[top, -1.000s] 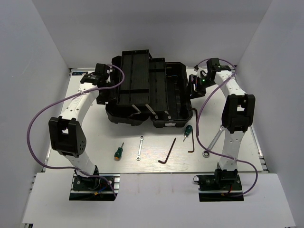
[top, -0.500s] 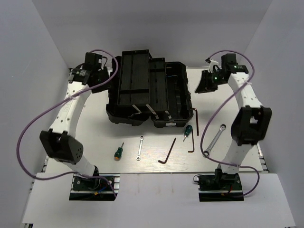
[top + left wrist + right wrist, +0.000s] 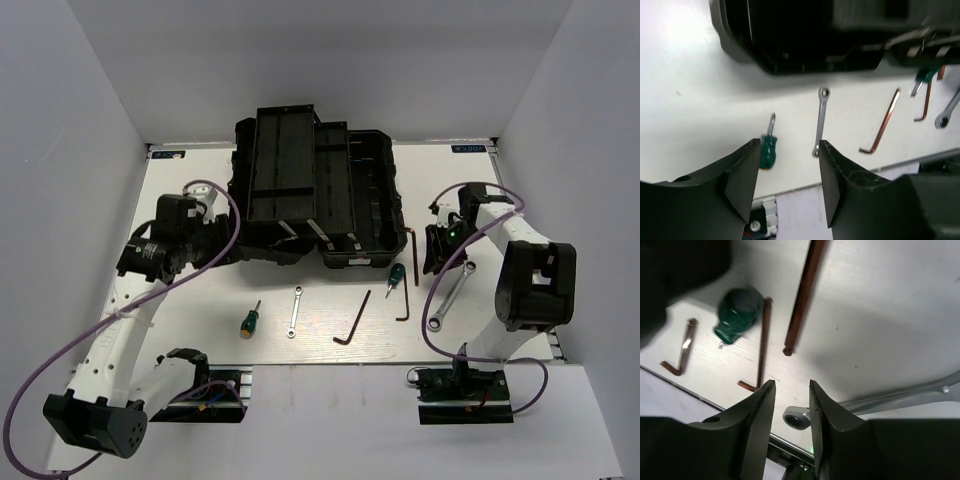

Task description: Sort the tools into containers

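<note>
The tools lie on the white table in front of an open black toolbox (image 3: 310,190). They are a green-handled screwdriver (image 3: 247,320), a small wrench (image 3: 294,311), a hex key (image 3: 352,320), a second screwdriver (image 3: 396,277), two more hex keys (image 3: 403,300) (image 3: 415,245) and the larger wrench (image 3: 450,295). My left gripper (image 3: 212,232) is open and empty, raised by the toolbox's left front corner. In its wrist view its open gripper (image 3: 789,150) frames a screwdriver (image 3: 767,150) and the small wrench (image 3: 820,120). My right gripper (image 3: 430,250) is open and empty, low over the larger wrench's ring end (image 3: 797,419).
The toolbox (image 3: 805,35) fills the back middle, its lid raised. White walls close in the left, right and back. The table's near edge and the arm bases (image 3: 197,385) lie just beyond the tools. The right wrist view also shows a hex key (image 3: 802,295) and a screwdriver (image 3: 740,312).
Both arms have swung from the back corners beside the toolbox toward the front. My left gripper now hangs at the toolbox's left front; my right gripper has come down over the tools at right.
</note>
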Robot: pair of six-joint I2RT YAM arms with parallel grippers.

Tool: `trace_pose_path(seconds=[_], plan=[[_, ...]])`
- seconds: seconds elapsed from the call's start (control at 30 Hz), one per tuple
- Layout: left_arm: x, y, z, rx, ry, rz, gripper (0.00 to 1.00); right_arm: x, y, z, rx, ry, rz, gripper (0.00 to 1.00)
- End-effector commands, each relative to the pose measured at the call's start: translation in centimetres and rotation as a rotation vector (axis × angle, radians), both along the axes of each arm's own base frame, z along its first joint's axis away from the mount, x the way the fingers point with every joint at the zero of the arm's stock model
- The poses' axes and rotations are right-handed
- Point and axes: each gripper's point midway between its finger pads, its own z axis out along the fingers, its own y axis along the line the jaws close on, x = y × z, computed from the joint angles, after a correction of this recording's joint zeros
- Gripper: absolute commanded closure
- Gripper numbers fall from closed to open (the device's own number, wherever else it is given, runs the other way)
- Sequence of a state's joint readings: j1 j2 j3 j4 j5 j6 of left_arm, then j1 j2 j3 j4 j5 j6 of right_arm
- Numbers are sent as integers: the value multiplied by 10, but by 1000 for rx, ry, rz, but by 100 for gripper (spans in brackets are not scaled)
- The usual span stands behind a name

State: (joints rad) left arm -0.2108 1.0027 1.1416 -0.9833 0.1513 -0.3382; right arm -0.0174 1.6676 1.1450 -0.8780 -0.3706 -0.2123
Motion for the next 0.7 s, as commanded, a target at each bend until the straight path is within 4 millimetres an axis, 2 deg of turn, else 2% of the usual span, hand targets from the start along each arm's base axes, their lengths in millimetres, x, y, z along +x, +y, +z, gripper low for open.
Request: trace_pose_path(seconds=[0.0,0.03,0.07,0.23,0.37,0.4,0.57,0.63,0.67], plan=[[-21,-11,-1,-66,-11,-62,39,32,-6,5,-68,-164,-41,59],[-25,-10,-3,-65,-7,-62,39,35,-8,0,-78,-151,-61,57],[-28,-10,-2,-74,-14,-55,37,34,1,-6,-80,-132,-36,57],[-37,-5,-4,-56,11,-41,35,47,10,-18,-101,-140,-48,54],[-37,-5,-4,-56,11,-41,33,52,14,-29,-124,-128,-98,53],[-36,-6,-6,-62,24,-31,33,51,13,-37,-149,-112,-102,53],[-28,-8,-1,-81,20,-14,32,65,12,-47,-197,-154,-173,52],[-22,-8,2,-74,21,-8,32,69,3,-53,-269,-160,-197,54],[-22,-8,2,-74,21,-8,32,69,6,-54,-279,-160,-202,55]])
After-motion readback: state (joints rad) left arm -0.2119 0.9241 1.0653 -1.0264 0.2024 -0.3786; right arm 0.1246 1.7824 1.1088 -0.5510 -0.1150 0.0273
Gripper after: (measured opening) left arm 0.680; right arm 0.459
